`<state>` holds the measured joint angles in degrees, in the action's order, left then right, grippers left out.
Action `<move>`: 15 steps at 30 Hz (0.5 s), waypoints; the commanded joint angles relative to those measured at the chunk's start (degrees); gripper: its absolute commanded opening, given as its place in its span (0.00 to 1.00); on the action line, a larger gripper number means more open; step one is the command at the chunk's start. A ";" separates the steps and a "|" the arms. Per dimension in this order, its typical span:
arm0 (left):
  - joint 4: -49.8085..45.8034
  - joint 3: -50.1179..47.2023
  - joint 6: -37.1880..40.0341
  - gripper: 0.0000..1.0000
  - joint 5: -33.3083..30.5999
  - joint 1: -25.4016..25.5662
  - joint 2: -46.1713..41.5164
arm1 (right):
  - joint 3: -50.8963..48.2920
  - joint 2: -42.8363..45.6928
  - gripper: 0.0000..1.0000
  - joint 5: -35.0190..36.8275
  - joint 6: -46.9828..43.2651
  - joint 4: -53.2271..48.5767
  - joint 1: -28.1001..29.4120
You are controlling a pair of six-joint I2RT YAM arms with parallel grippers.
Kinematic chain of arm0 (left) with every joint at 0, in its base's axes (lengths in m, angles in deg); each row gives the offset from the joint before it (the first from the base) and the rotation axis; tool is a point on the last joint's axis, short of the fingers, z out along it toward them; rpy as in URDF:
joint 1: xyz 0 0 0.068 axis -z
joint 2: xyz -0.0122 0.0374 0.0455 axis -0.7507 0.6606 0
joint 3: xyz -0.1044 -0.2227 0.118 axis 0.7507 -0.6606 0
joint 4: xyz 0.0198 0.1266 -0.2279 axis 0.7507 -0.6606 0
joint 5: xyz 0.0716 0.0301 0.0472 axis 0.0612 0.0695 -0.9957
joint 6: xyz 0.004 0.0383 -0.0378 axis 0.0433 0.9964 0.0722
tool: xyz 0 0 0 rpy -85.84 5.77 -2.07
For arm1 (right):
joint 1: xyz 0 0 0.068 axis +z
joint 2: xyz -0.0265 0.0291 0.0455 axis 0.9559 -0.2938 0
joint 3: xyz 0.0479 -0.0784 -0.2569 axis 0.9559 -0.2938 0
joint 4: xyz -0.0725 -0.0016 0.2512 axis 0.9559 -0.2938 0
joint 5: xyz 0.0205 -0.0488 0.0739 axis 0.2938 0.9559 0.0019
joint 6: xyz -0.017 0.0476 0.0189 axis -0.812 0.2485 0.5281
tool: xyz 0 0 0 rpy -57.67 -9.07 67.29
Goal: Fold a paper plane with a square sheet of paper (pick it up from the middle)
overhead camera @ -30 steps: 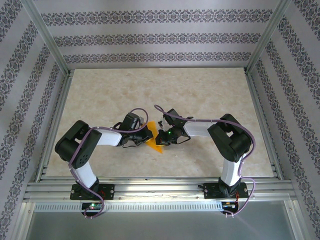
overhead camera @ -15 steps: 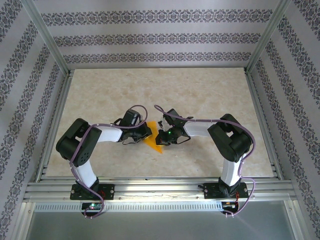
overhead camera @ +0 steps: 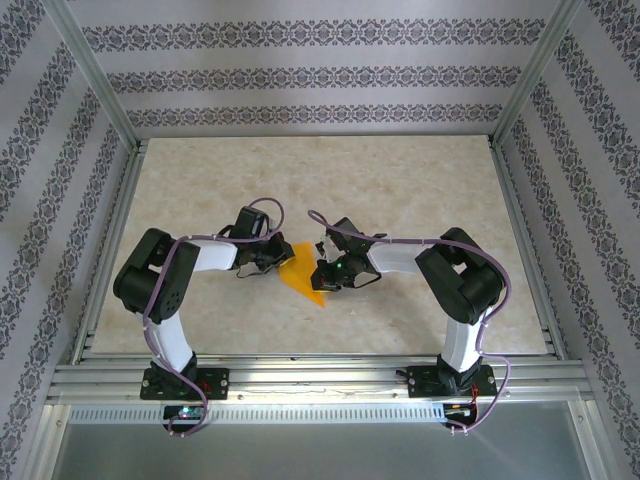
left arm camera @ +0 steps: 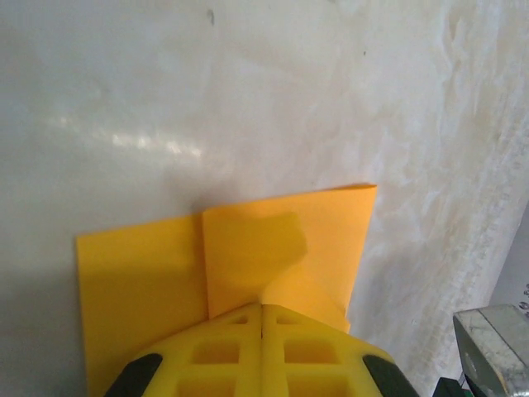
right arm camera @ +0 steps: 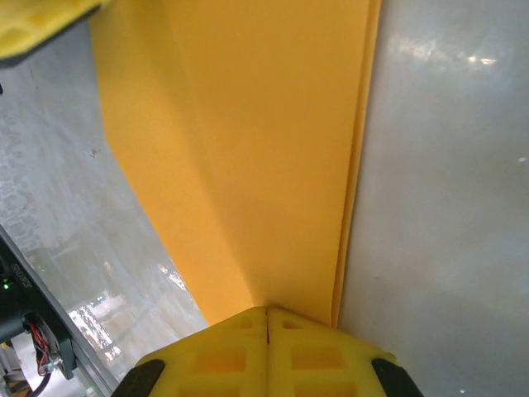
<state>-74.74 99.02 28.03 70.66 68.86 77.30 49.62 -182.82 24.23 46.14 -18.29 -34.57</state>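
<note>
The orange-yellow sheet of paper (overhead camera: 303, 277) lies partly folded on the marble table, between the two grippers. In the left wrist view the paper (left arm camera: 281, 240) shows a folded flap over a flat layer, and its layers rise to my left gripper (left arm camera: 262, 306), whose yellow fingers are shut on it. In the right wrist view the paper (right arm camera: 264, 149) runs as a long folded strip up from my right gripper (right arm camera: 266, 310), shut on its near end. From above, the left gripper (overhead camera: 270, 260) sits at the paper's left edge and the right gripper (overhead camera: 326, 272) at its right.
The marble tabletop (overhead camera: 400, 190) stretches open behind and to both sides of the arms. Aluminium frame rails (overhead camera: 300, 375) run along the near edge, and patterned walls (overhead camera: 300, 75) enclose the table. A yellow finger of the left gripper (right arm camera: 37, 21) shows in the right wrist view's corner.
My left gripper has drawn back to the left and slightly away, uncovering more of the orange paper. The right arm has stayed still.
</note>
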 commanded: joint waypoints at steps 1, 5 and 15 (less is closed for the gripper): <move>-4.59 1.88 3.58 0.00 -5.29 -3.32 2.44 | -2.59 -1.50 0.00 3.66 -1.38 -8.22 -0.35; -7.44 3.67 5.17 0.00 -5.88 -4.52 2.60 | -2.51 -1.52 0.00 3.41 -1.47 -8.35 -0.36; -12.51 8.58 8.68 0.00 -6.94 -6.01 2.59 | -2.18 -1.52 0.00 3.29 -2.08 -8.72 -0.33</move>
<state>-83.07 105.91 33.86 67.27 63.92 79.38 49.62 -182.80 24.21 45.46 -18.42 -34.57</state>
